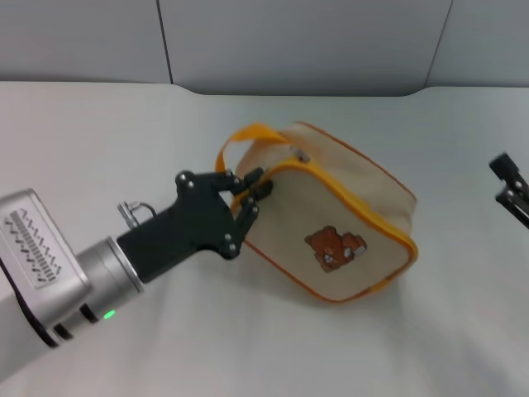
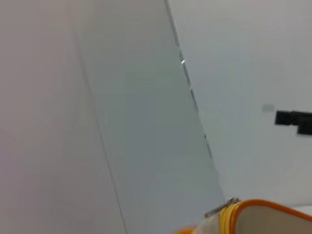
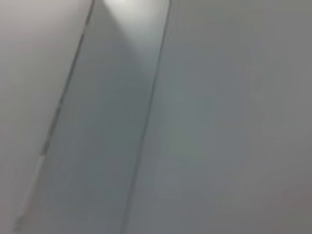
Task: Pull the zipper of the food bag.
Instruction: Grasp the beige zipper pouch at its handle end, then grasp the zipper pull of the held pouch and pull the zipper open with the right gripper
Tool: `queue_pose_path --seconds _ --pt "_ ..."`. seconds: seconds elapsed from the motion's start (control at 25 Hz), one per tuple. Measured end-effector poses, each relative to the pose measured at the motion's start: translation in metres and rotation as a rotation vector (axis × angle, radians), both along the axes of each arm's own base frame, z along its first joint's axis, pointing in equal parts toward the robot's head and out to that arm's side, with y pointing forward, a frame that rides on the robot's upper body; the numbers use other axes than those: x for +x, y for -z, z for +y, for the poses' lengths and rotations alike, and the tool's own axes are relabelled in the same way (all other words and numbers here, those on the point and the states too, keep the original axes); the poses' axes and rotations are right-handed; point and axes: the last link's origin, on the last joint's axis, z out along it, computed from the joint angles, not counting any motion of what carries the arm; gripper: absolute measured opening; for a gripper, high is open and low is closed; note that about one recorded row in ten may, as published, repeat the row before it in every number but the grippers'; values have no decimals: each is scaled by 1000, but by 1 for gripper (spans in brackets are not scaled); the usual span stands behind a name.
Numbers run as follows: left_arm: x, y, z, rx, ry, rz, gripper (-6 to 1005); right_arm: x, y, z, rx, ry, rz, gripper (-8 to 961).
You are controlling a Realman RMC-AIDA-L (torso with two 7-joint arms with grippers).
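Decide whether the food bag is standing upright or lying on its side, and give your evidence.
On its side: the food bag rests on the table with its bear print facing up. The left gripper is at its strap end.

Open table (image 1: 124, 132) around food bag (image 1: 355, 207)

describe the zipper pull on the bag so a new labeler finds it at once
Start at the food bag, the beige pouch mid-table with a brown bear print. Along its top orange-edged zipper, near the orange loop strap, sits the pull tab: tiny and silvery, just beyond the left claw at the bag's end.
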Motion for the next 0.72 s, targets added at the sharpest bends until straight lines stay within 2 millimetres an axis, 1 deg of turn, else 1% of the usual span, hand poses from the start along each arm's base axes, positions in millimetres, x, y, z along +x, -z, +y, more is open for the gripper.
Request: queue_pose_path --seconds 0.04,0.08,0.12,0.16,0.2,0.24,0.36,0.4,0.44,0.48,0.52,0.72 --pt "0 0 0 0 0 0 104 0 0 0 0 0 0 790" --pt "2 -2 2 8 16 4 104 -11 18 4 54 6 -45 789" --pt "4 -3 4 15 27 8 104 -17 28 6 81 9 -82 789" --pt "6 -3 5 23 43 12 104 -17 28 6 81 9 -82 788" --pt "9 -4 6 39 74 19 105 -30 47 10 136 17 -164 787" --pt "9 -4 6 39 74 19 105 -30 47 10 136 17 -164 786" --pt "14 -4 5 49 116 24 105 -49 69 16 232 17 -329 784" --pt "16 -5 6 49 130 25 103 -56 77 22 269 3 -418 783" --pt "16 -5 6 49 130 25 102 -56 77 22 269 3 -418 782" --pt "16 -5 7 52 134 27 100 -62 83 30 279 -12 -477 782" --pt "16 -6 7 54 135 28 99 -64 85 33 271 -15 -490 781" --pt "16 -7 8 60 136 28 98 -66 91 37 264 -29 -544 777"
